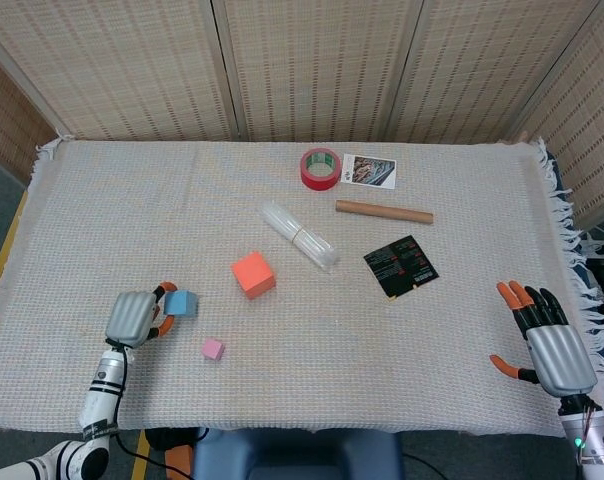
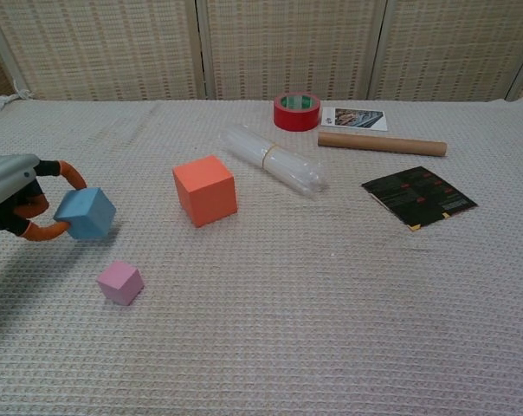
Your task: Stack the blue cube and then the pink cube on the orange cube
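Note:
My left hand (image 1: 137,316) (image 2: 15,192) grips the blue cube (image 1: 181,303) (image 2: 86,213) between thumb and fingers, and the cube is tilted and raised a little off the cloth. The small pink cube (image 1: 213,348) (image 2: 119,282) lies just in front of it. To the right stands the larger orange cube (image 1: 253,274) (image 2: 205,190), apart from both. My right hand (image 1: 547,340) hovers open at the table's near right corner, far from the cubes; the chest view does not show it.
A clear plastic tube bundle (image 1: 299,236) (image 2: 275,159) lies behind the orange cube. Farther back are a red tape roll (image 1: 321,167) (image 2: 297,112), a card (image 1: 368,171) and a cardboard tube (image 1: 383,211) (image 2: 382,143); a black packet (image 1: 400,265) (image 2: 418,196) lies to the right, about level with the orange cube.

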`<control>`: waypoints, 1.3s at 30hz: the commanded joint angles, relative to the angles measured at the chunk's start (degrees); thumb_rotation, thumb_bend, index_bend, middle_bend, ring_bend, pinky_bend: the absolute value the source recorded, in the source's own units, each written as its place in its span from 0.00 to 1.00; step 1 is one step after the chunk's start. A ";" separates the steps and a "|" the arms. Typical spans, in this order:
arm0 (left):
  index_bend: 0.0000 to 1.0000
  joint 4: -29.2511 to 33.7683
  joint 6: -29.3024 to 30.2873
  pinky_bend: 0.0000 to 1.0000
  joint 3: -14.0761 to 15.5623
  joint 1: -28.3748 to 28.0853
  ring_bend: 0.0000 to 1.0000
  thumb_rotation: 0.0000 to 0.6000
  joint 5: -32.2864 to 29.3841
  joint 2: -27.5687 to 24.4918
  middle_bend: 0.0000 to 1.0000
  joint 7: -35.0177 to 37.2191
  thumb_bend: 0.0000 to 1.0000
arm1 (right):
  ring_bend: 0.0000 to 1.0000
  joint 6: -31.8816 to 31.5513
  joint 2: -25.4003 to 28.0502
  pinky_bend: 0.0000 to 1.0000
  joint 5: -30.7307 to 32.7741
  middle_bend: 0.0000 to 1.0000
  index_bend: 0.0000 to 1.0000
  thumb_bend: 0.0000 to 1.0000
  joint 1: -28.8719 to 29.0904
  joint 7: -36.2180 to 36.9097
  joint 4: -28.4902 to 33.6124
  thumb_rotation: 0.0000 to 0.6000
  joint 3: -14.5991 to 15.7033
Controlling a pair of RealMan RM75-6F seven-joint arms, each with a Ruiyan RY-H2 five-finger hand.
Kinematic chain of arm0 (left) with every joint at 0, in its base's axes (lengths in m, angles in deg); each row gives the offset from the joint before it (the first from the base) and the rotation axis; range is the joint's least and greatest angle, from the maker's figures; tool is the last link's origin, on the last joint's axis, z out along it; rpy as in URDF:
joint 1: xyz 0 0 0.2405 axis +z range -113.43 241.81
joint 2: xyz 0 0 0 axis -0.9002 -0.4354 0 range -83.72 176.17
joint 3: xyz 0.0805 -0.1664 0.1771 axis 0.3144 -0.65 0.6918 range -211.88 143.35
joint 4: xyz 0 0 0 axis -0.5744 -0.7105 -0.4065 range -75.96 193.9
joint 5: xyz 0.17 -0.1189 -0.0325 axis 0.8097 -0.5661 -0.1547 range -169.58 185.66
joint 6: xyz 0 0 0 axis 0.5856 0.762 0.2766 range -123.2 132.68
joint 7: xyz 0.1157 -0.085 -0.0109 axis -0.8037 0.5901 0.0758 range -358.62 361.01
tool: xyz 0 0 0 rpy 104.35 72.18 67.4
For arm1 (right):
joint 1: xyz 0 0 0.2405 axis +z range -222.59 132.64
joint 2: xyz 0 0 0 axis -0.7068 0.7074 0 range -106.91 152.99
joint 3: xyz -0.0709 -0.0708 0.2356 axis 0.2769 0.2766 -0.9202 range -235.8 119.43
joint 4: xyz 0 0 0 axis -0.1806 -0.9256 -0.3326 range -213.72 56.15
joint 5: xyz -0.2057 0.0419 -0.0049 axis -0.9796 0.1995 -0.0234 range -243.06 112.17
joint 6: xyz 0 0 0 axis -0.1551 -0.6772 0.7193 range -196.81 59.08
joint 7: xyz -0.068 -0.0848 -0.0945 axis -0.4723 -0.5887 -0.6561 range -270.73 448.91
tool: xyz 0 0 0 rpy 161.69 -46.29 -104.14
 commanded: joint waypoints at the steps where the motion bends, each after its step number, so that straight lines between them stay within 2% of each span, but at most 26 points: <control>1: 0.52 3.16 1.98 1.00 -0.42 0.95 1.00 1.00 0.97 -1.35 1.00 1.68 0.34 | 0.00 0.02 0.06 0.00 -0.01 0.00 0.00 0.09 0.00 0.09 0.03 0.83 0.01; 7: 0.52 13.16 2.68 1.00 -1.21 1.18 1.00 1.00 0.63 -6.86 1.00 -1.18 0.34 | 0.00 0.11 0.30 0.00 -0.44 0.00 0.00 0.09 0.03 0.50 0.27 0.83 0.27; 9: 0.52 14.78 2.41 1.00 -1.85 0.61 1.00 1.00 0.41 -7.78 1.00 -1.94 0.34 | 0.00 0.02 0.43 0.00 -0.70 0.00 0.00 0.09 0.00 0.68 0.42 0.83 0.38; 16: 0.51 17.37 -1.00 1.00 -5.29 -2.94 1.00 1.00 -4.47 -8.21 1.00 -5.36 0.34 | 0.00 0.00 0.50 0.00 -0.90 0.00 0.00 0.09 0.02 0.94 0.40 0.83 0.46; 21: 0.51 18.20 -3.54 1.00 -6.55 -5.94 1.00 1.00 -6.79 -7.71 1.00 -7.98 0.34 | 0.00 0.21 0.61 0.00 -0.56 0.00 0.00 0.09 0.07 1.20 0.40 0.83 0.36; 27: 0.51 13.04 -5.60 1.00 -7.15 -9.83 1.00 1.00 -4.56 -5.77 1.00 -6.93 0.34 | 0.00 0.12 0.85 0.00 -0.16 0.00 0.00 0.09 -0.05 1.57 0.36 0.83 0.20; 33: 0.49 1.56 -5.50 1.00 -5.59 -14.36 1.00 1.00 5.69 -3.34 1.00 -0.79 0.34 | 0.00 0.27 0.81 0.00 0.43 0.00 0.00 0.09 -0.12 1.41 0.27 0.83 0.05; 39: 0.49 -10.07 -2.65 1.00 -2.18 -18.23 1.00 1.00 16.21 -1.17 1.00 8.51 0.34 | 0.00 0.30 0.59 0.00 1.05 0.00 0.00 0.09 -0.22 0.77 0.21 0.83 -0.16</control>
